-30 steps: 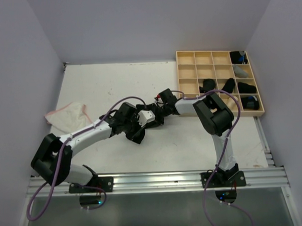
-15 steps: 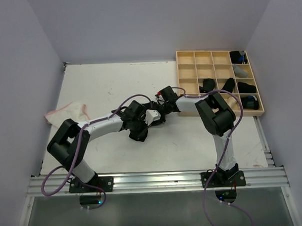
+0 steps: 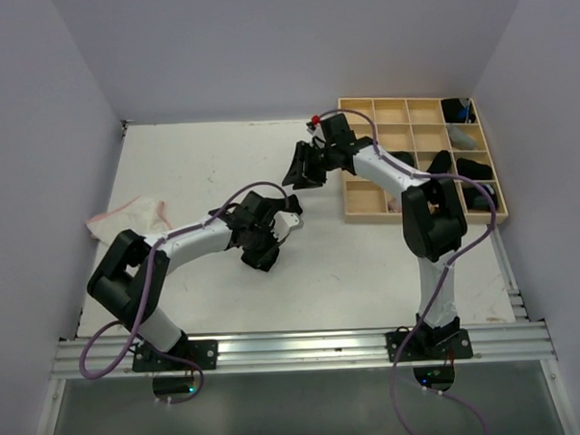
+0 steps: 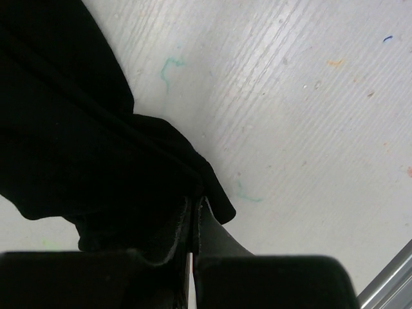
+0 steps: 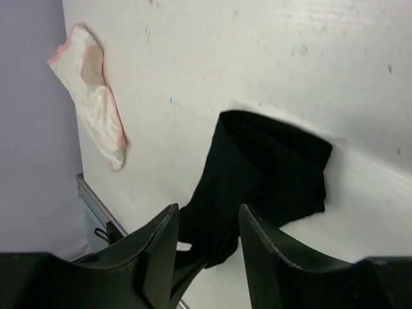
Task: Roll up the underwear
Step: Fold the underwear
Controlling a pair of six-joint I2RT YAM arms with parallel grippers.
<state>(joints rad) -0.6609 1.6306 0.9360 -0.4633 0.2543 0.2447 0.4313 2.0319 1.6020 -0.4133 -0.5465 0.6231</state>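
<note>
Pinches black underwear in the shut left hand, on the desk. Holds right hand open, empty, above it, whitish pink-edged underwear well beyond.

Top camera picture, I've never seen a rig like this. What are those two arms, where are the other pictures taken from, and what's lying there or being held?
Those are two robot arms bolted at the near edge of a table; the top picture looks down from above and behind them. The other two come from a camera on each wrist, so that arm's own fingers show at the bottom. The left gripper is shut on the edge of a black pair of underwear lying on the table. The right gripper is open and holds nothing. A whitish pair with pink edging lies at the table's left edge. The wooden grid tray on the right holds some black rolls.
</note>
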